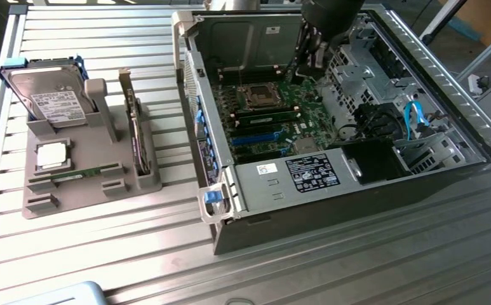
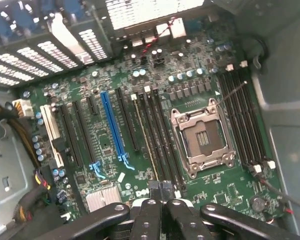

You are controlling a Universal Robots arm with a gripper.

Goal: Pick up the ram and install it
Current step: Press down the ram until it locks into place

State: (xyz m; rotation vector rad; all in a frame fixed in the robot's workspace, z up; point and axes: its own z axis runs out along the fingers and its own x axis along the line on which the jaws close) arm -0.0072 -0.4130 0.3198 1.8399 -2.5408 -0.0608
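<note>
The ram (image 1: 267, 117) is a thin green stick that stands in a slot on the motherboard (image 1: 262, 136), beside the CPU socket (image 2: 202, 137). In the wrist view the ram (image 2: 146, 137) appears edge-on as a pale line running between the black slots. My gripper (image 2: 161, 197) hovers inside the open computer case, fingers shut together with nothing between them, right over the stick's near end. Whether the fingertips touch it I cannot tell. In the exterior view the black arm comes down into the case with the gripper (image 1: 307, 68) above the board.
The case (image 1: 228, 190) lies open on a slatted metal table (image 1: 101, 254). At the exterior view's left a grey holder (image 1: 75, 197) carries a hard drive (image 1: 54, 98), an upright card (image 1: 131, 124), a CPU (image 1: 52, 155) and a thin green strip (image 1: 88, 173). Cables (image 1: 410, 117) and drive bays fill the case's right side.
</note>
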